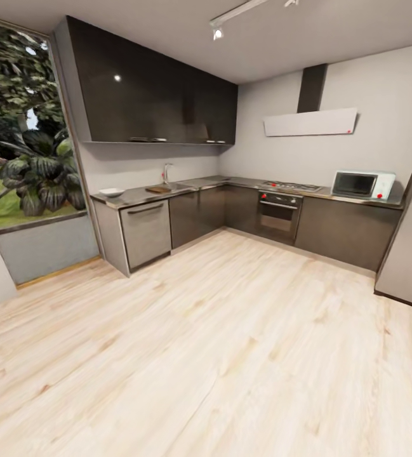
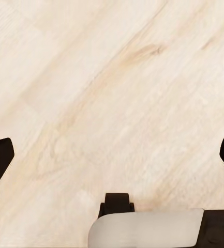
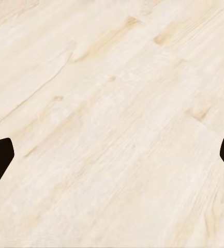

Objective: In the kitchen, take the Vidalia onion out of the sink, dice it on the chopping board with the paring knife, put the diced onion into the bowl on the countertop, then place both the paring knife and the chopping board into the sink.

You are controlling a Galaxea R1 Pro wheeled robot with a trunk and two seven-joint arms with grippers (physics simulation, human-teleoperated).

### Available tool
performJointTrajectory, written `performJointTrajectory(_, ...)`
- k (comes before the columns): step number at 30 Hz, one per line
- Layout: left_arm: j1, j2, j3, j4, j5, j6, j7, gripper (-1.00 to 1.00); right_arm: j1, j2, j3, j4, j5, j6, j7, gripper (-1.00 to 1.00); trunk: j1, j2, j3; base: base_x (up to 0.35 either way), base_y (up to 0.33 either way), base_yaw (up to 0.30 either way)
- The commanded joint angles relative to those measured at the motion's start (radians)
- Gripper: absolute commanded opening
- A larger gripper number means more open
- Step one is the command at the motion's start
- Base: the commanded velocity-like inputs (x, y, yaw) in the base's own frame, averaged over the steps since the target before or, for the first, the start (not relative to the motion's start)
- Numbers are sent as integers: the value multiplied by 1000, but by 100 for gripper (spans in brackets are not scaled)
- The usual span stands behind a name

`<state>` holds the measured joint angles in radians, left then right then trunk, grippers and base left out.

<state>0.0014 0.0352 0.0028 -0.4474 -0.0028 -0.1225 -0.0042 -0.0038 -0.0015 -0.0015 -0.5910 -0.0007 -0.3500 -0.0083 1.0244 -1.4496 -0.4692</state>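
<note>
Dark-cabinet kitchen [image 1: 161, 108] across light wood floor [image 1: 218, 355]; glossy grey countertop [image 1: 136, 195] carries white square bowl [image 1: 111, 192] and brown chopping board [image 1: 158, 189] beside steel sink [image 1: 175, 186]; onion unseen; left gripper [image 2: 112, 155] and right gripper [image 3: 112, 155] spread, empty; approach underway, next drive closer.

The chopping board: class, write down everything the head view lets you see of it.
The chopping board shows as a small, flat, brown slab that looks wooden. It lies on the glossy grey countertop, just in front of the chrome tap at the sink, with the white bowl apart from it further along the worktop toward the window. It is far off across the room, so any handle slot, grain or knife on it is too small to make out.
</note>
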Motion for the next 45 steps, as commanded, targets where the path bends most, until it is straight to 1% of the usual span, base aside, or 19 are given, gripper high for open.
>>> performJointTrajectory(1, 0, 0, 0, -1, 0, -2, 0, 100, 0, 0, 0, 0, 0, -3, -1, 100, 1, 0, -1, 299, 0, 0)
performJointTrajectory(38, 0, 0, 0, -1, -2, -2, 0, 100, 0, 0, 0, 0, 0, -3, -1, 100, 1, 0, -3, 305, 0, 0)
performJointTrajectory(45, 0, 0, 0, -1, -3, -2, 0, 100, -1, 0, 0, 0, 2, -3, -1, 100, 1, 0, -3, 311, -89, 0)
